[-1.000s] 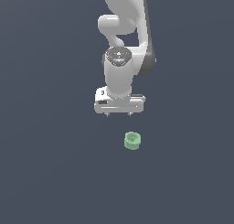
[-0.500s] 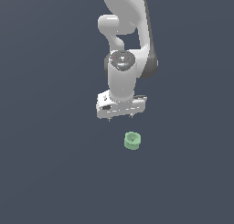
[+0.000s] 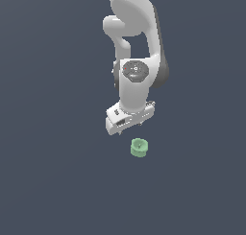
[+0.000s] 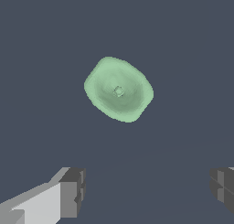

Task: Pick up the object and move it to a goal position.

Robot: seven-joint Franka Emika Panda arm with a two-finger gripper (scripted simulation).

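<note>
Exterior view
Arm: the white Panda arm [image 3: 137,47] is reaching down from the top of the frame, its wrist tilting so the hand is slanting toward the exterior view's left.
Claw: the claw [image 3: 126,128] is hanging above the dark blue-grey worktop [image 3: 53,181]; its fingers are too small here to make out, so their spread cannot be judged from this view.
Object: the pale-green spool-like cylinder [image 3: 139,147] is sitting upright on the worktop, recessed top facing up.
Object relative to claw: it is lying just below the claw and slightly toward the exterior view's right of it, near but apart, with a strip of worktop showing between them.

Wrist view
Object: the pale-green cylinder [image 4: 119,89] is appearing from above as a rounded shape with a shallow dished top and a small dot at its centre.
Claw: the claw [image 4: 145,191] is standing released, its two dark-tipped fingers [image 4: 72,192] spreading wide apart with bare worktop [image 4: 41,58] between them.
Contact: nothing is sitting between the fingers; the cylinder is lying clear of both fingertips, touching neither.
Alignment: the cylinder is lying off the line between the two fingertips, nearer the light-coloured finger than the other one.
</note>
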